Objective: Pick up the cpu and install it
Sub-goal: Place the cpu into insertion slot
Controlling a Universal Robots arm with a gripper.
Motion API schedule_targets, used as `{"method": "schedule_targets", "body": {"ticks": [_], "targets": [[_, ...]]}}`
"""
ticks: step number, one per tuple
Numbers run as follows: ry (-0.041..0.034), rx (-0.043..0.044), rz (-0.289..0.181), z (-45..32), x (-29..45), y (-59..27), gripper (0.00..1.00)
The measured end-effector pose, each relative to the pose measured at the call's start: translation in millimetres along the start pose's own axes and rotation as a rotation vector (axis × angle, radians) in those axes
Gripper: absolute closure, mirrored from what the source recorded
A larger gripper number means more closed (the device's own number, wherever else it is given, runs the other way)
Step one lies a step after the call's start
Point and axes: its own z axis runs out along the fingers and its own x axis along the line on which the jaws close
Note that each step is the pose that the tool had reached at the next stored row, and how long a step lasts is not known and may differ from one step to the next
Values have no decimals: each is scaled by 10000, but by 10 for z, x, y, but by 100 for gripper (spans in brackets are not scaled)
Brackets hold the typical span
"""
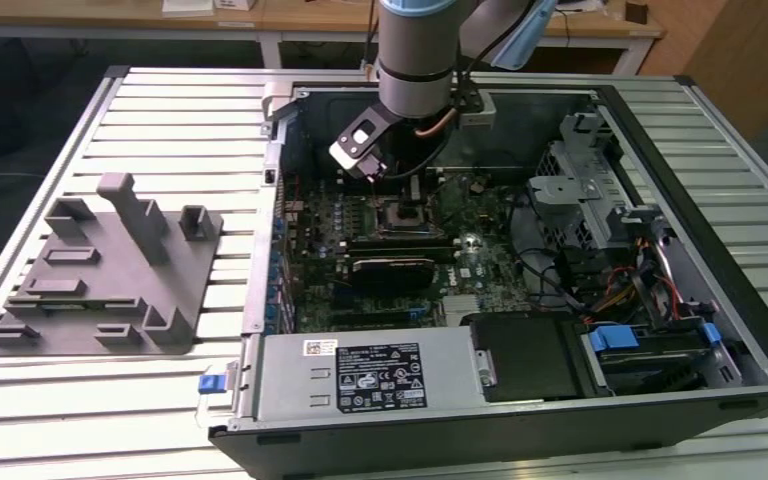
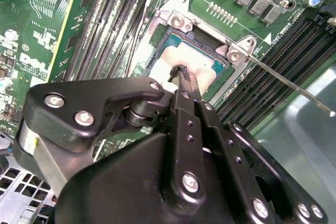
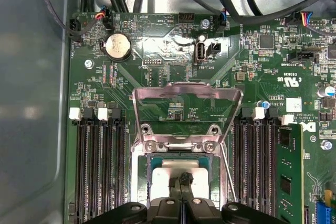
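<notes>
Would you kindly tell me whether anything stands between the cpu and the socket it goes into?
Nothing visible does. The load plate is flipped up off the socket, the lever is swung aside, and the cpu appears to lie inside the opening, beneath the gripper.

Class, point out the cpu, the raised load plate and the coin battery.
cpu (image 3: 163, 170): first wrist view, silvery top.
load plate (image 3: 186, 88): first wrist view, top bar.
coin battery (image 3: 117, 46): first wrist view, face centre.

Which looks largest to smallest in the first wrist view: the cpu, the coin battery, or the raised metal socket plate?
1. raised metal socket plate
2. cpu, though the end effector hides part of it
3. coin battery
</notes>
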Motion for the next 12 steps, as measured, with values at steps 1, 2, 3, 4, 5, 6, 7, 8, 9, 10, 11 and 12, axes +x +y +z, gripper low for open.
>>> {"method": "schedule_targets", "body": {"ticks": [1, 2, 3, 4, 5, 6, 7, 8, 9, 10, 11, 12], "targets": [[-1, 2, 0, 2, 0, 0, 89], [-2, 3, 0, 2, -1, -1, 89], [-1, 2, 1, 3, 0, 0, 89], [0, 1, 0, 4, 0, 0, 89], [2, 1, 0, 4, 0, 0, 89], [2, 1, 1, 7, 0, 0, 89], [-1, 4, 0, 11, 0, -1, 89], [-4, 5, 0, 13, -1, -1, 89], [-4, 4, 0, 14, -1, -1, 89], [-2, 3, 0, 15, 0, -1, 89], [0, 2, 0, 17, 0, -1, 89], [2, 1, 0, 17, 0, -1, 89]]}}
